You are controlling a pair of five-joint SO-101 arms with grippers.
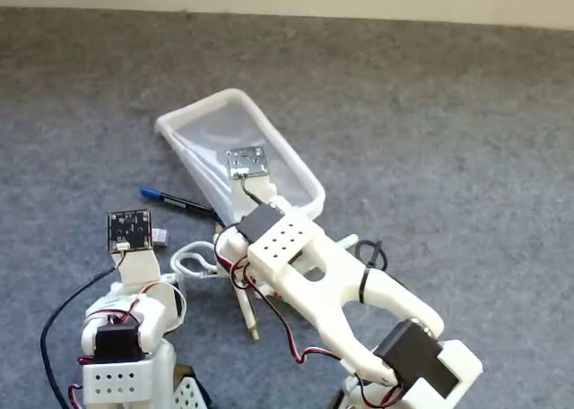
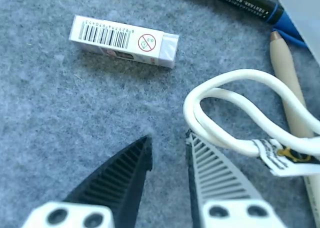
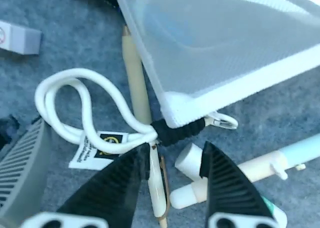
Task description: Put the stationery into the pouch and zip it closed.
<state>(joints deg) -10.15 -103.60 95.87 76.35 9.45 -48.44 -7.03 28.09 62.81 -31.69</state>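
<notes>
Grey felt (image 1: 466,122), pouch (image 3: 225,48) corner just beyond right end effector (image 3: 176,149)

A translucent white mesh pouch (image 1: 215,135) lies flat on the grey felt, set at an angle, its bound corner (image 3: 172,108) touching a black-wrapped cord end and a small metal ring. From there a white cord (image 3: 75,74) curls into a loop with a black-and-yellow tag on it. A beige pencil (image 3: 136,78) lies along the pouch's edge and passes under the cord. A pen (image 1: 175,200) — black barrel, blue cap — lies just beside the pouch. A white eraser (image 2: 125,40) in a barcoded sleeve lies flat, apart from the loop. A white pen (image 3: 225,173) with a clip and a pale blue end lies near the pouch corner.
</notes>
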